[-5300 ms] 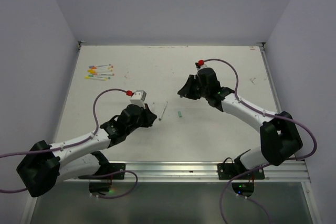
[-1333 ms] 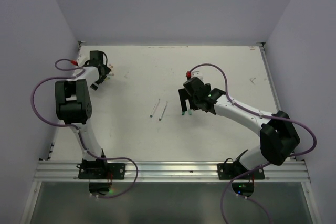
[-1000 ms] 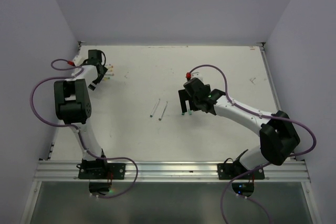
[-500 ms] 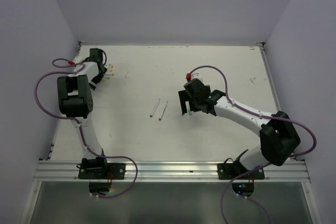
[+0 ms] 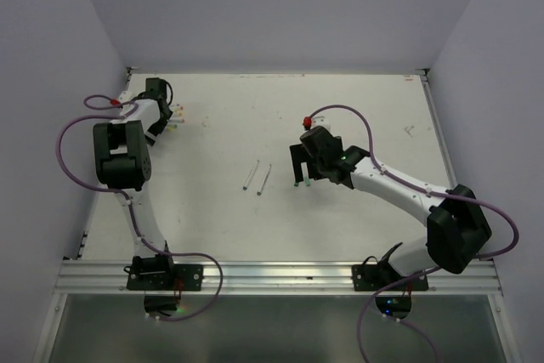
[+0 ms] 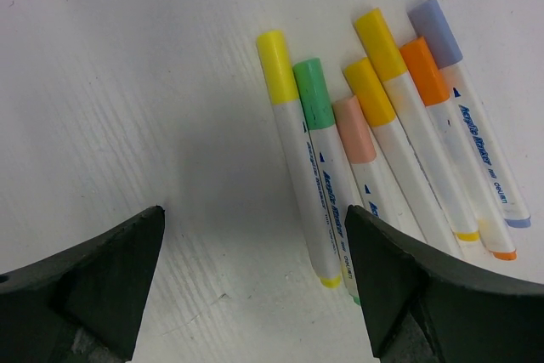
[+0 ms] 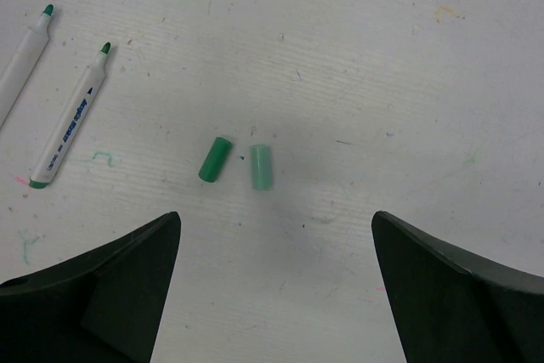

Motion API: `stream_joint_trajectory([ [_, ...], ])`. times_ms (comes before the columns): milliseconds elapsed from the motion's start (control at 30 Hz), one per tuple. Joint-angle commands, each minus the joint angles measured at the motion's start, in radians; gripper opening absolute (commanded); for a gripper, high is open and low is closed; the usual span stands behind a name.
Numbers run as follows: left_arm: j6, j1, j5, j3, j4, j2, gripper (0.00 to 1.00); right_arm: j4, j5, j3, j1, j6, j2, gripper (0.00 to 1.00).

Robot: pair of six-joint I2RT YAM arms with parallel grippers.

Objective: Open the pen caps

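Note:
Several capped pens (image 6: pixel 374 167) lie side by side at the table's far left, their pen caps yellow (image 6: pixel 274 65), green (image 6: pixel 313 93), salmon (image 6: pixel 354 129), orange (image 6: pixel 423 70) and lavender (image 6: pixel 434 31). My left gripper (image 6: pixel 255 240) hovers open over their near ends, its right finger (image 6: pixel 425 295) beside the green and yellow pens. Two uncapped green-tipped pens (image 5: pixel 249 174) (image 5: pixel 265 178) lie mid-table. Two loose caps, dark green (image 7: pixel 215 159) and pale green (image 7: pixel 261 167), lie just ahead of my right gripper (image 7: pixel 276 235), which is open and holds nothing.
The white table (image 5: pixel 340 116) carries faint ink marks and is bounded by grey walls on three sides. The capped pens (image 5: pixel 176 118) sit close to the left wall. An aluminium rail (image 5: pixel 272 276) runs along the near edge by the arm bases.
Over the last second the left arm's elbow and cable shifted slightly and both grippers stayed open. Earlier the left arm was mid-table; a second bare pen now lies there.

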Motion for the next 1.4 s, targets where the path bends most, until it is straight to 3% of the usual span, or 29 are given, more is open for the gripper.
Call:
stream_joint_trajectory([
  [0,-0.024,0.007,-0.051,-0.017,-0.048,0.019,0.89,0.025,0.024,-0.012,0.002,-0.007,-0.037,0.99],
  [733,-0.039,0.007,-0.040,-0.108,-0.047,-0.014,0.89,0.028,0.024,-0.026,0.002,-0.002,-0.064,0.99],
  [967,-0.002,0.007,-0.007,-0.232,0.103,-0.095,0.86,0.023,0.029,-0.031,0.002,-0.003,-0.067,0.98],
  [1367,0.015,0.008,0.022,-0.269,0.150,-0.126,0.88,0.026,0.030,-0.036,0.002,-0.005,-0.076,0.99],
])
